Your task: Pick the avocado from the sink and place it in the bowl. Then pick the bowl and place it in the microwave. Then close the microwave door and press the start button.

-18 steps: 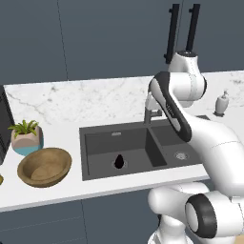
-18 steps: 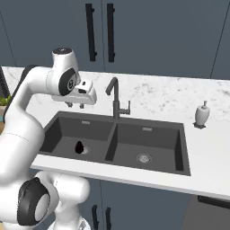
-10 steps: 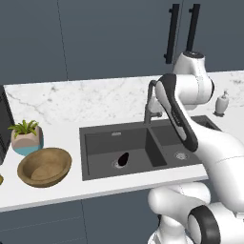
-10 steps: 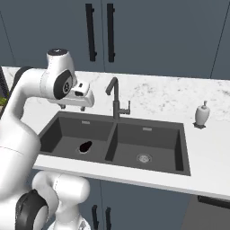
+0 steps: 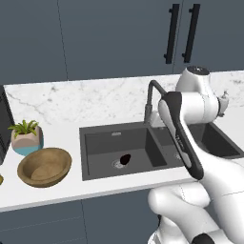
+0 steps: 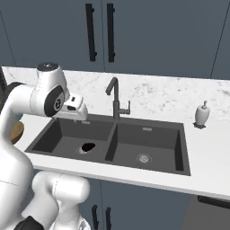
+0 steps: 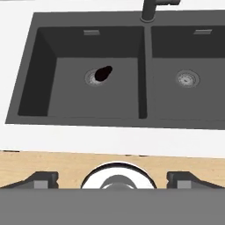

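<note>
The near-black avocado (image 5: 125, 159) (image 6: 88, 146) (image 7: 103, 73) lies on the floor of the left basin of the dark grey sink (image 5: 100, 138) (image 6: 148, 134) (image 7: 44, 66), partly over the round drain. My gripper (image 6: 75, 112) (image 7: 113, 181) hangs well above that basin, apart from the fruit. It is open: the fingertips (image 7: 41, 180) stand far apart with nothing between them. The wooden bowl (image 5: 45, 167) sits empty on the counter left of the sink. A dark edge of the microwave (image 5: 4, 124) shows at the far left.
A gooseneck tap (image 5: 151, 97) (image 6: 114, 96) rises behind the divider between the basins. A potted plant (image 5: 26, 136) stands just behind the bowl. A soap dispenser (image 6: 201, 114) is on the counter right of the sink. Dark cabinet doors line the wall above.
The gripper's fingers have spread from half shut to wide open. The avocado has tipped from upright to lying slanted over the drain. The arm has shifted a little.
</note>
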